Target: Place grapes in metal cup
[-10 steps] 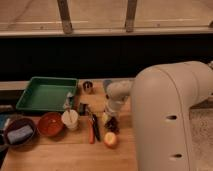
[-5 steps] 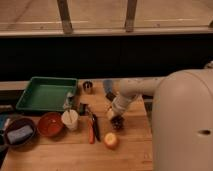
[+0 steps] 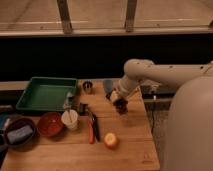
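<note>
I note the arm reaching left, gripper [image 3: 118, 100] clenched on the grapes [image 3: 121, 107]; they sat lower before.

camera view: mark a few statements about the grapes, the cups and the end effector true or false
1. The grapes are inside the metal cup. False: they are at the end effector, to the right of the cup and apart from it.
2. The end effector is shut on the grapes. True.
3. The apple lies in the green tray. False: it lies on the wooden table, near the front edge.
4. The white cup stands right beside the red bowl. True.
</note>
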Available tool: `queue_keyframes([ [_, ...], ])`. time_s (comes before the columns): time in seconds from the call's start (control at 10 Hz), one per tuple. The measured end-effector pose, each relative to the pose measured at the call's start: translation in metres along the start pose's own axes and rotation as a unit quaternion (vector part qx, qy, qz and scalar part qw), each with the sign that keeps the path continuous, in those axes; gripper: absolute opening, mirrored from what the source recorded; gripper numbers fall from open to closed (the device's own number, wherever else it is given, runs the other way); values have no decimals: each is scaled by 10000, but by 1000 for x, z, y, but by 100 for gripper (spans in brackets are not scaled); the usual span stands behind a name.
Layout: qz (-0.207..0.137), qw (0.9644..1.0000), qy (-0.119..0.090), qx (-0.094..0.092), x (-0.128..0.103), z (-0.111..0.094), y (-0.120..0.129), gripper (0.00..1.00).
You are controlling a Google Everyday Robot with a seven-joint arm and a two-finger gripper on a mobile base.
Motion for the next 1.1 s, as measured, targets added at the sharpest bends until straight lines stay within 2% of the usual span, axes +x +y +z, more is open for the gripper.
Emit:
queue_keyframes([
  [0.1, -125, 9997, -200, 57, -27, -17, 1, 0],
  [0.3, -276, 9983, -518, 46, -70, -34, 7, 0],
  [0.5, -395, 9938, -1025, -179, -120, -53, 22, 0],
  [0.7, -431, 9904, -1266, -354, -143, -62, 30, 0],
  [1.1, -423, 9903, -1275, -358, -143, -63, 29, 0],
])
